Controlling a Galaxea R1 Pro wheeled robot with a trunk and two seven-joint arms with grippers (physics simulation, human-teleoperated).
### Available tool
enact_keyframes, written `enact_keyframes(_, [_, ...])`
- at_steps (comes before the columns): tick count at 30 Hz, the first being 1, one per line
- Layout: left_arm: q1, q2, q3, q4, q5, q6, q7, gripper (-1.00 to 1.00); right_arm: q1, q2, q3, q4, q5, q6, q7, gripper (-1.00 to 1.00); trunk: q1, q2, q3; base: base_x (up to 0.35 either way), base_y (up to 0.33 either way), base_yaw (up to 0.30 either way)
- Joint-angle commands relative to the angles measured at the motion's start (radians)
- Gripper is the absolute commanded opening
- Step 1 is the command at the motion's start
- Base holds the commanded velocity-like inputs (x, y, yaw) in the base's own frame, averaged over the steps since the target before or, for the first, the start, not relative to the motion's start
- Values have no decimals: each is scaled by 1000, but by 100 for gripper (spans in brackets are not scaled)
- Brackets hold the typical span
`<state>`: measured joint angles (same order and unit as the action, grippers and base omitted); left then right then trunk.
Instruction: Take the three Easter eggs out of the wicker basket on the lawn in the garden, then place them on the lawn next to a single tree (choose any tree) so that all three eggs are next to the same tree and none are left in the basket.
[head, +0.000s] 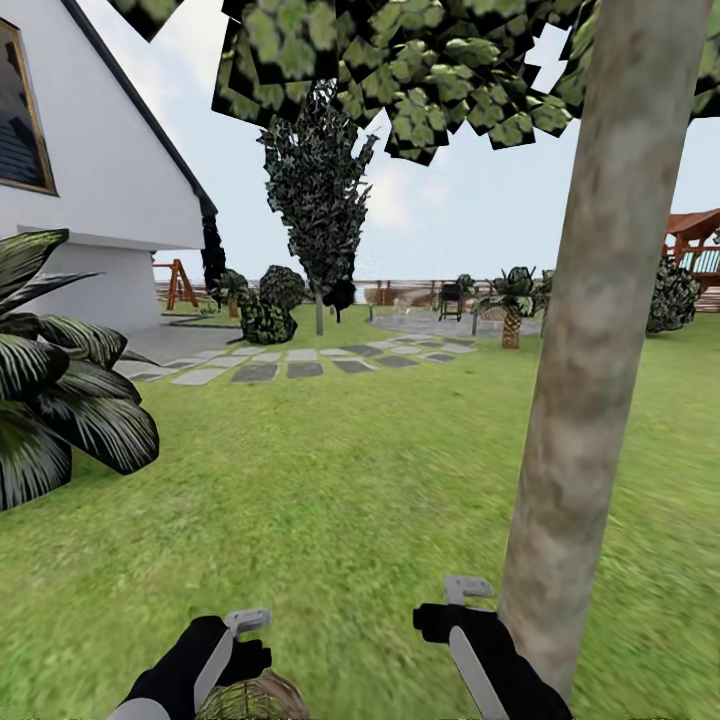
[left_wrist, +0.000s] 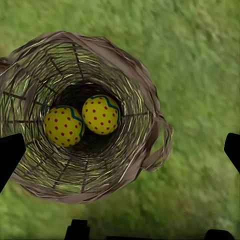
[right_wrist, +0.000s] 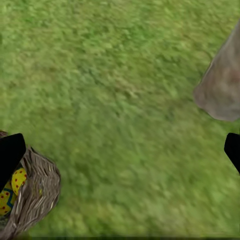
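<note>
The mottled green lawn (head: 330, 480) is being crowded by the thick pale grey-brown trunk (head: 590, 330); the right tool (head: 455, 600) could easily get knocked against it. The round brown wicker basket (left_wrist: 135, 90) is being hovered over by the left tool (head: 245, 625). Both tools are being held wide open, empty. Two yellow red-dotted eggs (left_wrist: 100, 114) are being counted inside; a third can't be made out.
</note>
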<state>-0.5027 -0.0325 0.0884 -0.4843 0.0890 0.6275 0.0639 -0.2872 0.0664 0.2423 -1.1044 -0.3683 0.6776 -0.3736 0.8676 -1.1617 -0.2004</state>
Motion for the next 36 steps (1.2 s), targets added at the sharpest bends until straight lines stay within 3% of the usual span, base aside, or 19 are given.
enact_keyframes(1, [0,-1,5,2,10,3,7,100,-4,0,2,-1,-20,25,-10,100,4,-8,-6,0,0,0])
enact_keyframes(9, [0,1,6,8,11,0,7,100,-18,-2,1,0,-49,116,-7,100,35,-64,-44,0,0,0])
enact_keyframes(23, [-5,12,6,-1,11,5,3,100,-21,-6,0,2,-52,128,-6,100,88,-162,-110,0,0,0])
enact_keyframes(27, [-55,30,7,-8,9,29,0,100,-21,-6,0,6,-52,127,-5,100,104,-190,-129,0,0,0])
enact_keyframes(34, [-127,102,12,-7,15,81,-4,100,-21,-10,-1,7,-52,126,-5,100,131,-239,-163,0,0,0])
enact_keyframes(36, [-146,111,12,-4,19,90,-4,100,-21,-11,-1,7,-52,126,-5,100,138,-253,-172,0,0,0])
